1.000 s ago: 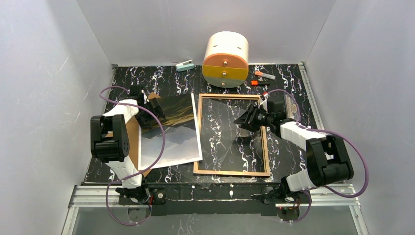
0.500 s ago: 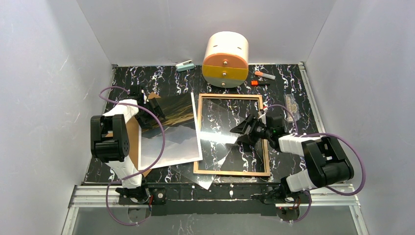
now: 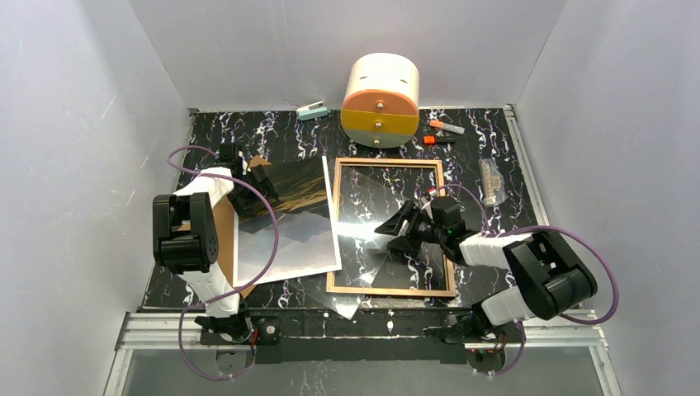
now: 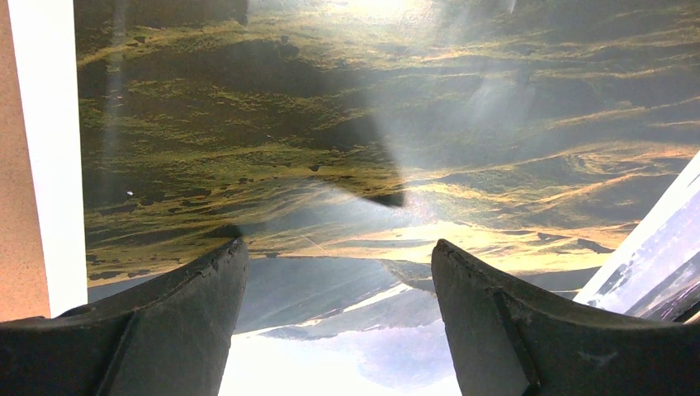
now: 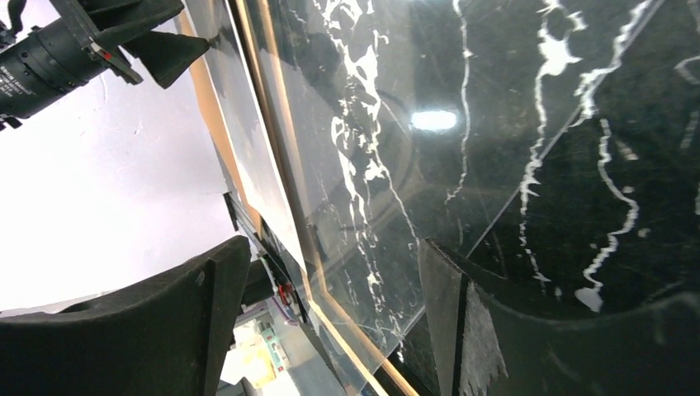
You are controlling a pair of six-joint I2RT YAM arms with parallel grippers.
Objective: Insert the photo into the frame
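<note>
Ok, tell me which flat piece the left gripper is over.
The photo, the mountain landscape print left of the frame. The left gripper hangs open above its dark slopes; the frame lies under the right gripper.

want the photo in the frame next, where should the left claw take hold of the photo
Probably its far edge, well beyond the left claw, which hangs open above the middle. The photo is a thin sheet lying flat on the backing board, so only an edge offers a pinch. Come in low from the far side, one finger slid underneath.
</note>
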